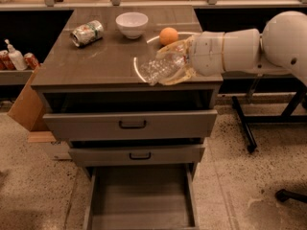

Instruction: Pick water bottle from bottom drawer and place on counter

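Over counter (96,61) front edge, claw (176,65) closed around water bottle (156,70), bottle lying sideways

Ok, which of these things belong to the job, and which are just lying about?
Job: bottle, gripped by the pincer at the front right edge of the counter; bottom drawer, pulled open.
Lying about: can, bowl and orange on the counter; box on the floor at the left.
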Motion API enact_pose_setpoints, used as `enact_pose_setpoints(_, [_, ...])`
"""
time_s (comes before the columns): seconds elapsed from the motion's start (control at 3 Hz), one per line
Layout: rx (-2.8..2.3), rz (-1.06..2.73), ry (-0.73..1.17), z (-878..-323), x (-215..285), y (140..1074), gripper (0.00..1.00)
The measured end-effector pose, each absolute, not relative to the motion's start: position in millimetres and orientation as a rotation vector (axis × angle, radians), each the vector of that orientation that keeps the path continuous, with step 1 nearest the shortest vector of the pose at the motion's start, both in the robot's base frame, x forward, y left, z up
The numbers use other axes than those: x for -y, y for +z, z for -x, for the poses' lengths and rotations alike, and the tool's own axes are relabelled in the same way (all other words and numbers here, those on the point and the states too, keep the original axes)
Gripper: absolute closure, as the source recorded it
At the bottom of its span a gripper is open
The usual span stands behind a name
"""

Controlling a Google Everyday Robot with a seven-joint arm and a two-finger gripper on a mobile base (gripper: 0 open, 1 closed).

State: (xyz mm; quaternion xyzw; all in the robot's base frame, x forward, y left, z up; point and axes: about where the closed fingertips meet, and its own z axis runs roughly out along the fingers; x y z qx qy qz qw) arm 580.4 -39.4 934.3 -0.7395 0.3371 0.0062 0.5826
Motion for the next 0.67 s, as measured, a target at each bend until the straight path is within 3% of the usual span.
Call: enact_pose_setpoints(0.67, [-0.989, 1.711, 0.163, -637.5, 13.1, 931.3, 1.0])
